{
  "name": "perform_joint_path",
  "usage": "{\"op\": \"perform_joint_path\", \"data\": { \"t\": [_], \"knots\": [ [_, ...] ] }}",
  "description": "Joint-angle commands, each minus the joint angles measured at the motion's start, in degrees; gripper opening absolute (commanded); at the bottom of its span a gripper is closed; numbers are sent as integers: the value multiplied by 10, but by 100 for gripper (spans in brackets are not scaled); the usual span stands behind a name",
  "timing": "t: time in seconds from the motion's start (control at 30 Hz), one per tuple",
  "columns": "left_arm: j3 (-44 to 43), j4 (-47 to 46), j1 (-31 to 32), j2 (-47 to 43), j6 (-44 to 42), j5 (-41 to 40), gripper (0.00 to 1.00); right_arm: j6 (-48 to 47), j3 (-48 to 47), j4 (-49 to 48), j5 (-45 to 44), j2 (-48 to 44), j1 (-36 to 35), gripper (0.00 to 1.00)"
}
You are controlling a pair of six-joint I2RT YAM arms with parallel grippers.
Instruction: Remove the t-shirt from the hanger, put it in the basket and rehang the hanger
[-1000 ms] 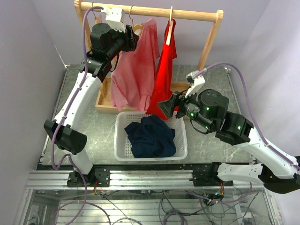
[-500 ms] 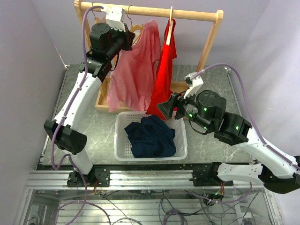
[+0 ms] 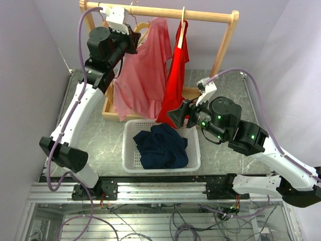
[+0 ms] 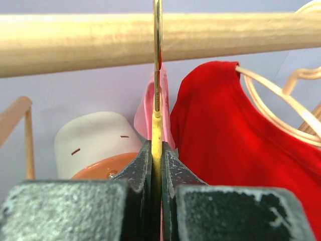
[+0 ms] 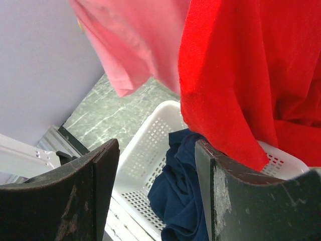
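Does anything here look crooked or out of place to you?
Yes. The pink t-shirt hangs lopsided: it is bunched toward one end of its hanger, whose other wooden arm is bare. The left gripper is shut on that hanger's wooden neck, just below the hook.

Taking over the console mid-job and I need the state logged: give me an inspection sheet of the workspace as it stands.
Surface: grey-green marbled table.
Job's things: pink t-shirt not yet off; it hangs on its hanger from the wooden rail.
Clutter: red t-shirt hanging beside the pink one; white basket holding a navy garment.
Grippers: left gripper shut on the hanger's neck below the rail; right gripper open, by the red t-shirt's hem, above the basket.
Cables: a purple cable loops along each arm; the left one arcs close to the rack's post.
Surroundings: lilac walls on both sides; loose wiring under the near frame.
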State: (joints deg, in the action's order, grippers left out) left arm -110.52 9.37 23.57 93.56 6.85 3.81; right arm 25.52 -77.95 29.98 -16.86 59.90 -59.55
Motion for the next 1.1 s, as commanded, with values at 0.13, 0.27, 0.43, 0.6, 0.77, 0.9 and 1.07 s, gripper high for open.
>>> {"op": "perform_joint_path", "data": {
  "t": [0.13, 0.27, 0.43, 0.6, 0.77, 0.9, 1.07],
  "knots": [
    [37, -57, 3, -86, -22, -11, 7, -14, -3, -18, 1, 1, -1, 62],
    [76, -15, 3, -119, -18, -4, 7, -29, -29, -17, -3, 19, -1, 62],
    [121, 52, 4, -181, -15, 6, 7, -70, -119, -17, 7, 81, -1, 63],
    [137, 111, 8, -247, -4, 5, 7, -113, -252, -15, 27, 173, -1, 66],
    [146, 146, 9, -302, 12, -2, 7, -137, -340, -35, -6, 260, -1, 72],
    [154, 160, 9, -326, 25, 3, 7, -143, -373, -62, -45, 310, 0, 73],
    [177, 159, 9, -346, 30, 3, 7, -137, -400, -85, -38, 349, 7, 69]
  ]
}}
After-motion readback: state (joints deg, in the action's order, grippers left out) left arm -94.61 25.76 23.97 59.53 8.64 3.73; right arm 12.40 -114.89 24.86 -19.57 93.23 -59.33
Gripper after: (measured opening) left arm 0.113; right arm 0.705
